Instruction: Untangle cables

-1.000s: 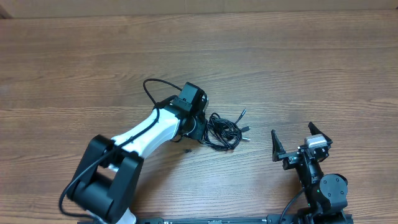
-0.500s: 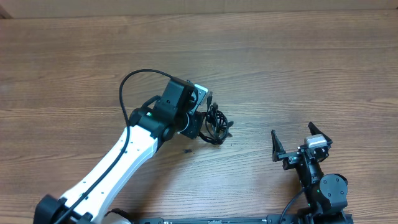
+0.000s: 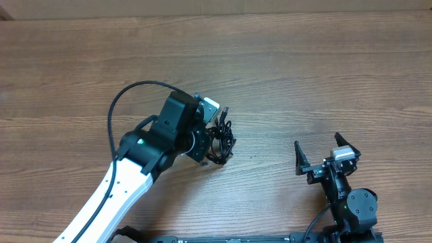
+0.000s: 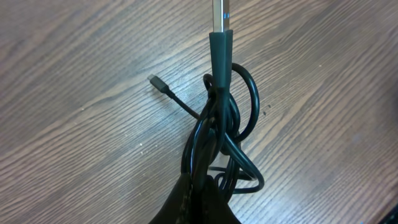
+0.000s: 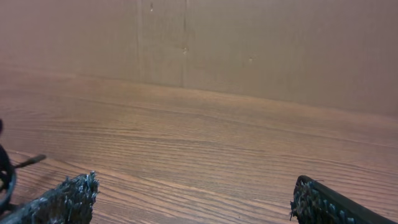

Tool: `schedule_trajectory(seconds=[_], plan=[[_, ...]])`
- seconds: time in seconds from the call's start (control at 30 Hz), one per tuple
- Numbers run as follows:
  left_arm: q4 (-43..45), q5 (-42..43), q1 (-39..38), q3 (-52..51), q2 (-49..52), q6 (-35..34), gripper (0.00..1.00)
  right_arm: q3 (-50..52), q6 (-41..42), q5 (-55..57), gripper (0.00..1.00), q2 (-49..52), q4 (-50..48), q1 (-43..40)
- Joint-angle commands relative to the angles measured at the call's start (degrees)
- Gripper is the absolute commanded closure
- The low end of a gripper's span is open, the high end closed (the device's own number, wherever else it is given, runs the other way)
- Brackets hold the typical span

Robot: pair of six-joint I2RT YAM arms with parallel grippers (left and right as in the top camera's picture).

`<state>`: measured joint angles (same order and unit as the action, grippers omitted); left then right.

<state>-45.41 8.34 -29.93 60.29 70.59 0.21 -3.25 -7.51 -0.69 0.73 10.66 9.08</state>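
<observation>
- The left pincer (image 3: 214,140) has lifted the cables (image 3: 223,137) up from the middle of the table (image 3: 337,67).
- It is clenched on the cables, just left of centre.
- The right pincer (image 3: 317,145) sits released and empty at five o'clock.
- Progress looks barely begun: the cables are one looped clump, none laid apart.
- No brand or writing is readable.

Black cables (image 3: 221,137) hang bunched above the brown wood-grain table (image 3: 324,74).
</observation>
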Motion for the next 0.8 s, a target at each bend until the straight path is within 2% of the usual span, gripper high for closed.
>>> schedule_trajectory(seconds=[0.0,0.13,0.3,0.43,0.6,0.67,0.77], plan=[[0.0,0.7,-0.2,1.4,-4.0,1.1,0.96,0.3,0.0,-0.1,0.00,-0.6,-0.3,-0.2],[0.7,1.1,-0.2,1.4,-6.6,1.1,0.96,0.3,1.3,-1.7,0.00,-0.6,-0.5,-0.2],[2.4,3.8,-0.2,1.4,-8.1,1.1,0.96,-0.2,11.0,-6.4,0.00,-0.6,-3.0,-0.2],[3.4,6.5,-0.2,1.4,-8.2,0.9,0.96,-2.8,11.2,-12.0,0.00,-0.6,-1.6,-0.2],[4.4,8.1,-0.2,1.4,-8.2,0.2,0.96,-11.6,12.9,-13.1,0.00,-0.5,10.1,-0.2],[5.3,9.7,-0.2,1.4,-8.2,-0.2,0.96,-18.1,12.9,-13.2,0.00,0.1,18.3,-0.2],[6.4,12.3,-0.2,1.4,-8.1,-0.2,0.96,-23.0,12.9,-13.2,0.00,1.8,23.2,-0.2]])
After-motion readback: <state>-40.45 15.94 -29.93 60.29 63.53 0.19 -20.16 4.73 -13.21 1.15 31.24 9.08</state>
